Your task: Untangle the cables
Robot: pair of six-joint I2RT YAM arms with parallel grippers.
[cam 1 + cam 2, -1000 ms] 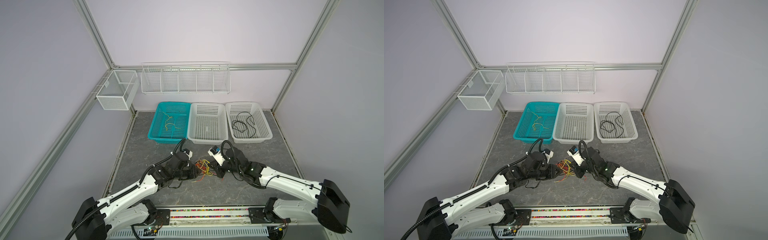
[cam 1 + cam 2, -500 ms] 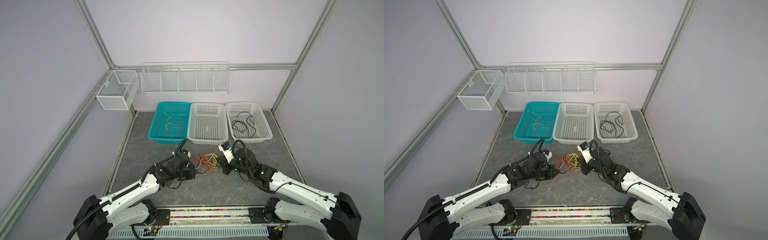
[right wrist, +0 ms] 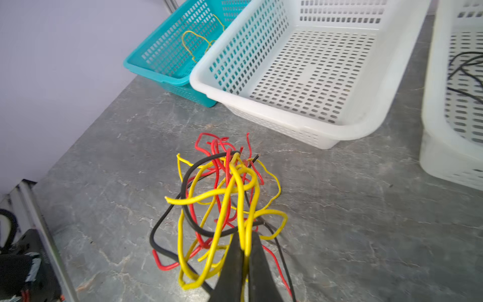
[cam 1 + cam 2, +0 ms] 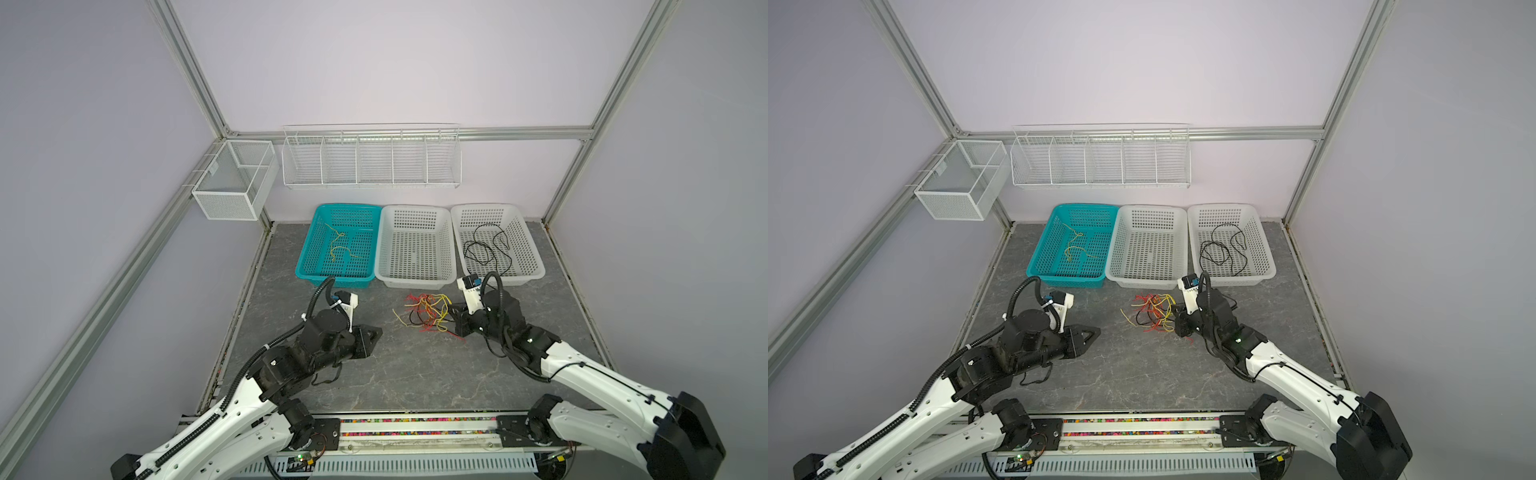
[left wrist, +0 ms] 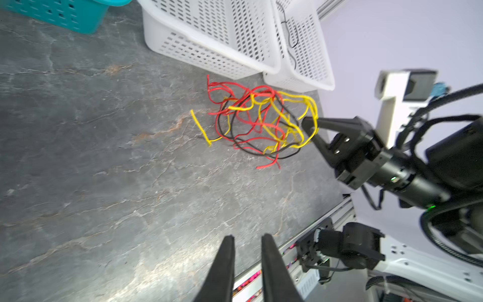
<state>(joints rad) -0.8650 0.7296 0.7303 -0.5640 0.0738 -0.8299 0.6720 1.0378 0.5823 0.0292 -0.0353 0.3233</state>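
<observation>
cables (image 4: 424,312): one loose knot of thin red, yellow and black strands, kinked and looped through each other, on the bench (image 4: 415,374) just in front of the middle white basket (image 4: 415,283). Stray ends poke out all round, and one yellow end lies flat on the left side.

right end effector (image 3: 245,241): pressed together, pinching a yellow strand (image 3: 244,209) at the knot's right edge.

left end effector (image 5: 247,237): fingers slightly spread, nothing between them, apart from the knot.

Already separate: a lone yellow cable (image 4: 338,249) in the teal basket (image 4: 305,275) and a black cable (image 4: 484,253) in the right white basket (image 4: 537,266).
</observation>
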